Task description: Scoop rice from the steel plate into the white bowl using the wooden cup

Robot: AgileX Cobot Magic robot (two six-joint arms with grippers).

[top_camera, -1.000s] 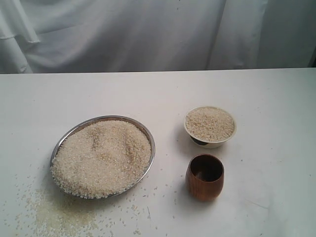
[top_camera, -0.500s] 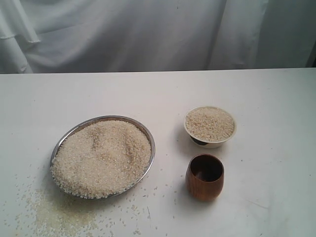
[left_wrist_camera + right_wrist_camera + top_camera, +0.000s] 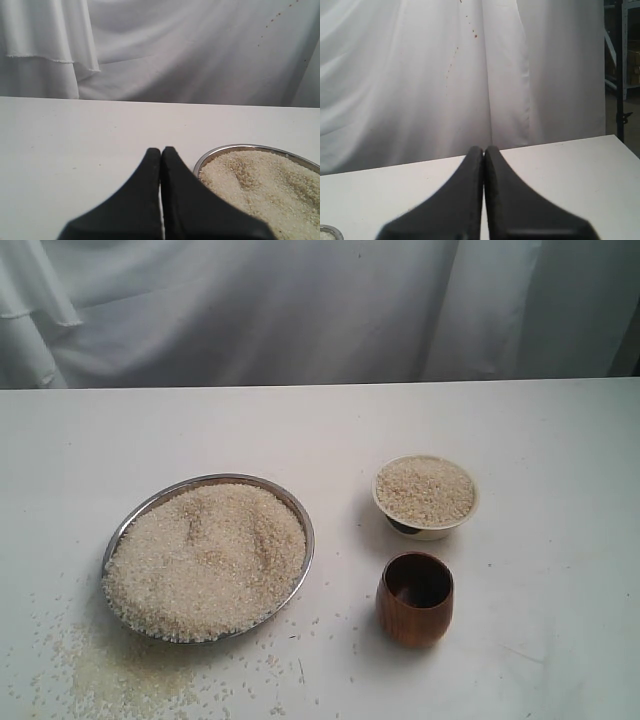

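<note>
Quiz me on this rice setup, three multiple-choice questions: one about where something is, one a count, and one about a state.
1. In the exterior view, where does the wooden cup stand relative to the steel plate?
A. On it
B. Right of it, just below the white bowl
C. Left of it

2. How many vessels stand on the table?
A. One
B. Two
C. Three

3. What state is the left tool in?
A. Shut, holding nothing
B. Wide open
C. Shut on the cup

Answers:
1. B: the cup sits apart from the plate on its right, directly below the bowl in the picture.
2. C: the plate, the bowl and the cup are the only vessels.
3. A: the left wrist view shows it closed tip to tip with nothing between.
</note>
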